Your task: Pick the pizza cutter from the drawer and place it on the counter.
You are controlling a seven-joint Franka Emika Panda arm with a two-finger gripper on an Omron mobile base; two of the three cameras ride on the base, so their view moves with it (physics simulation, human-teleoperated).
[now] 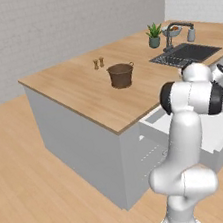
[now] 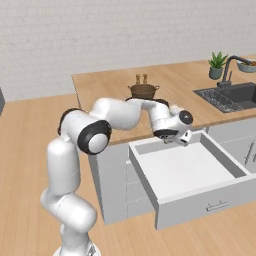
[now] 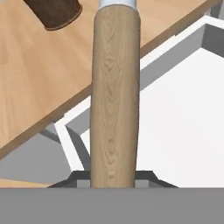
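Your gripper point(image 2: 176, 138) is clamped on the pizza cutter point(image 3: 114, 96), its wooden handle running straight up the hand view with the pale head just at the top edge. You have it lifted above the open drawer point(image 2: 192, 192), near the back corner by the counter point(image 2: 185, 80) edge. The brown pot point(image 1: 120, 74) sits beyond; the blade itself is probably out of frame.
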